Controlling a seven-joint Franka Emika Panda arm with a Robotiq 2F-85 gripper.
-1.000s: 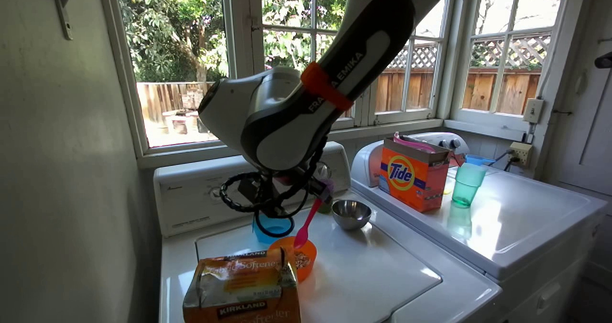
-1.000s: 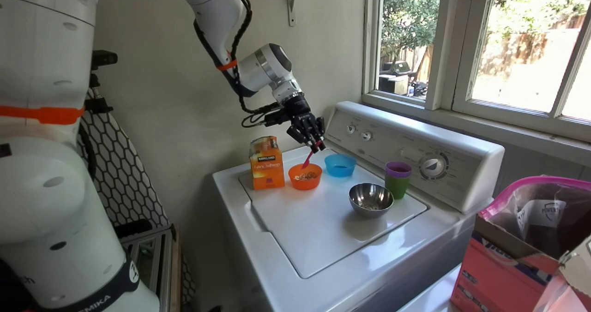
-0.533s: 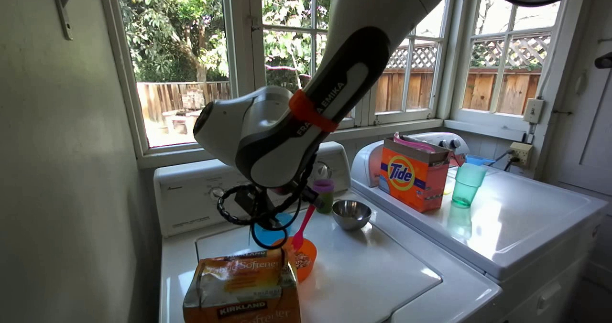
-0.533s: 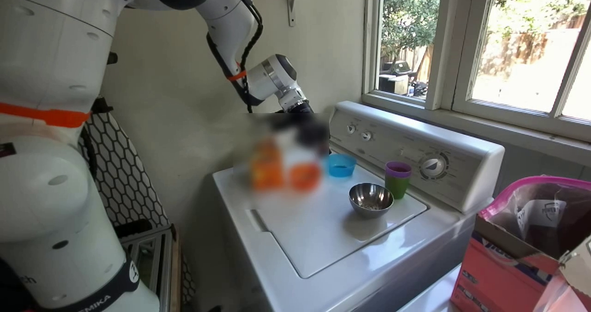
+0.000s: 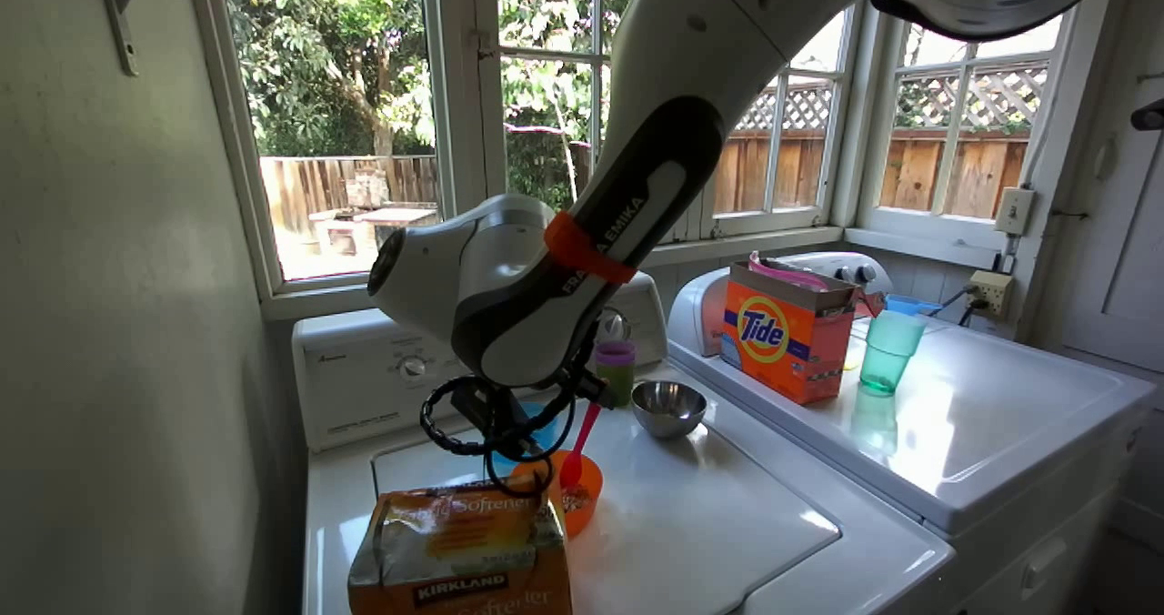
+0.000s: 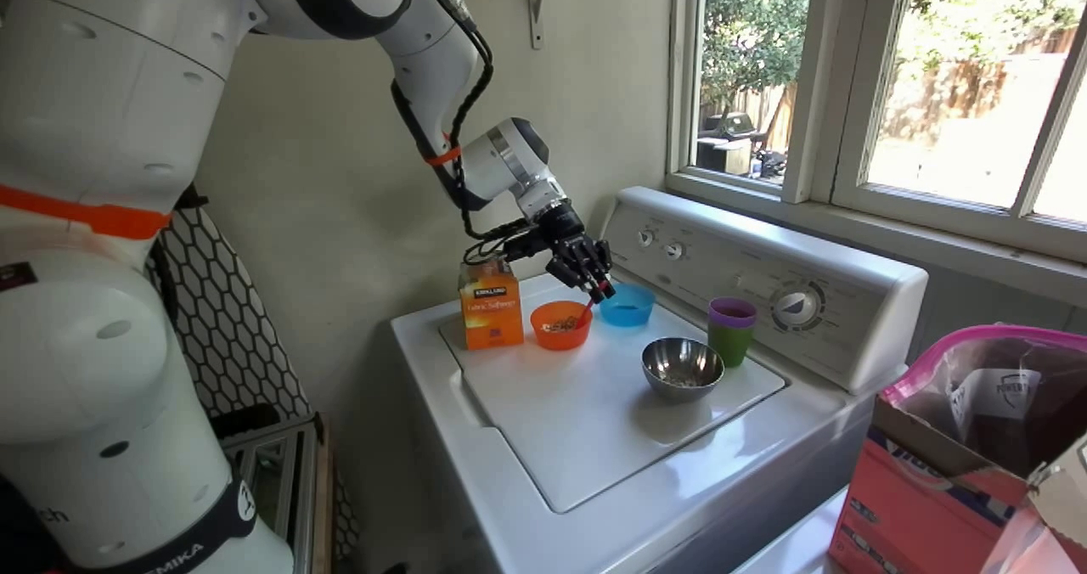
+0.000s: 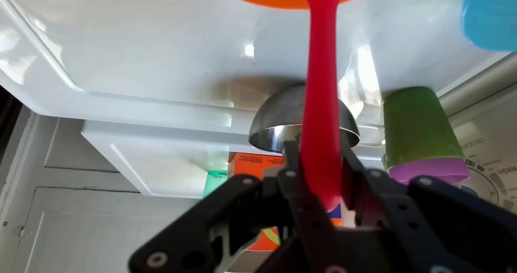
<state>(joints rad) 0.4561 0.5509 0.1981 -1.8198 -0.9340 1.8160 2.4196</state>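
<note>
The end effector [image 7: 321, 154] is closed on the handle end of the pink spoon [image 7: 324, 75], presumably for reach, its head angled down at the orange bowl [image 6: 560, 341] sitting toward the windowless-wall edge of the washer lid [image 6: 543, 413].

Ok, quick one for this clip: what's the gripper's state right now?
Gripper: closed, jaws holding the pinkish-red spoon by its handle.

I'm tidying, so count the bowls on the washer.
3: orange bowl, at the lower end of the pink spoon; blue bowl, beside the orange; metal bowl, near the green cup.
</note>
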